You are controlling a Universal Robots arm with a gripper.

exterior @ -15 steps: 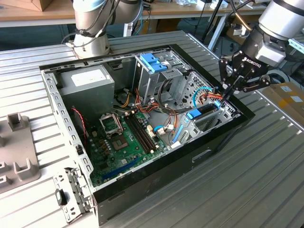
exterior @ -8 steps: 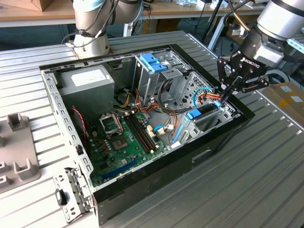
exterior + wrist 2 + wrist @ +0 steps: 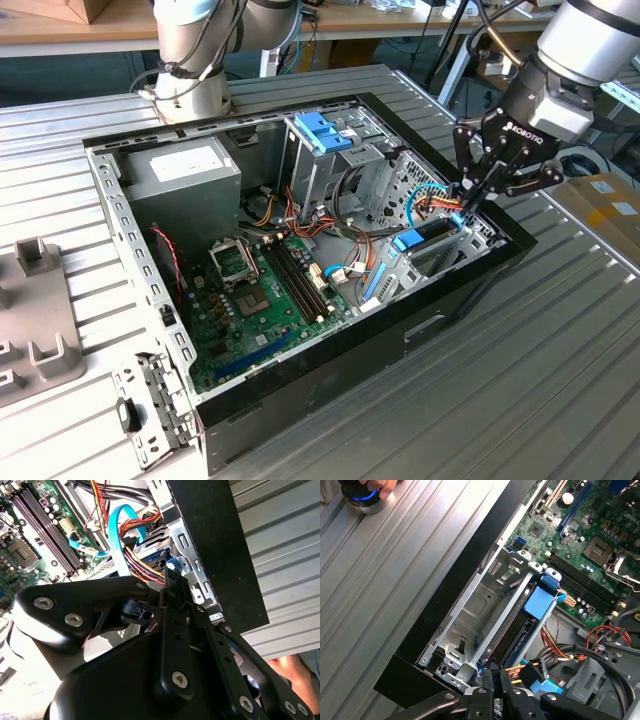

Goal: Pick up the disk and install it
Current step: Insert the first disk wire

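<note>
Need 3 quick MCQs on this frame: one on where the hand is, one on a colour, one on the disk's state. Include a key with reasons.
1. Where is the hand?
A. Above the grey power-supply box
B. At the drive bay, at the case's end on the exterior view's right
C. Over the bare table beyond the case

2. What colour is the disk's carrier frame?
A. Red
B. Green
C. Blue

3. Where is the disk?
A. Sitting in the drive bay inside the case
B. Lying flat on the table
C. Held high above the case

Key:
1. B: the hand reaches down at the drive bay, by the case wall.
2. C: the carrier frame is plainly blue.
3. A: the disk lies between the bay's metal rails.
</note>
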